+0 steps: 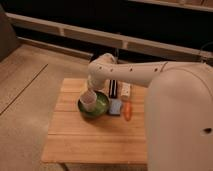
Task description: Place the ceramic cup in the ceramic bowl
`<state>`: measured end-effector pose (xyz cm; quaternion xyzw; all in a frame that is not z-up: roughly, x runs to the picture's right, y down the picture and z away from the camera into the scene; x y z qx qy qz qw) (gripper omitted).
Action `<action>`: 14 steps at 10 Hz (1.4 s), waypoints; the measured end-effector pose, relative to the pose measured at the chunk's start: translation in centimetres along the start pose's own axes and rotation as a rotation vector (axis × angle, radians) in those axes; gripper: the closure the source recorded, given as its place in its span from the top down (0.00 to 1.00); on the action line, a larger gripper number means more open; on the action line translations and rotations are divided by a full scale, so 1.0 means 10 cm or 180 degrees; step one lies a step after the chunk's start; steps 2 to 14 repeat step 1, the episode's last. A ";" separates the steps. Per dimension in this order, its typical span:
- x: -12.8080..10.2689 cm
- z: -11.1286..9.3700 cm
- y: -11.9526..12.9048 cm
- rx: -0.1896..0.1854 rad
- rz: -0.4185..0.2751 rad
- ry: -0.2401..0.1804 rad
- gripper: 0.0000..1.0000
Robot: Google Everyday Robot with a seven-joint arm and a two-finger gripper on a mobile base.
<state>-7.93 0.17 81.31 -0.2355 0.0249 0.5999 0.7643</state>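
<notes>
A wooden table [95, 140] stands on a pale floor [25, 85]. Near its middle, a bit toward ten o'clock, sits the green bowl [101, 107]. The little pink cup [88, 101] is at the bowl's nine o'clock side, over its rim and partly inside it. The cup stands up straight. I cannot tell if it rests on the bowl.

The gripper [92, 85] is right above the cup, at the cup's twelve o'clock, under the end of the big white arm [135, 75].

At the bowl's three o'clock lies a flat blue thing [115, 107], touching the bowl. Next to that is an orange carrot [127, 111]. At the bowl's two o'clock stand a dark thing [113, 89] and a small white bottle [125, 90], close together.
</notes>
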 end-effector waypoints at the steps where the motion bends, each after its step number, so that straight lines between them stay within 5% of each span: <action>1: -0.07 -0.15 0.12 0.0002 -0.0097 -0.0083 0.75; 14: -0.07 -0.15 0.12 0.0002 -0.0097 -0.0083 0.75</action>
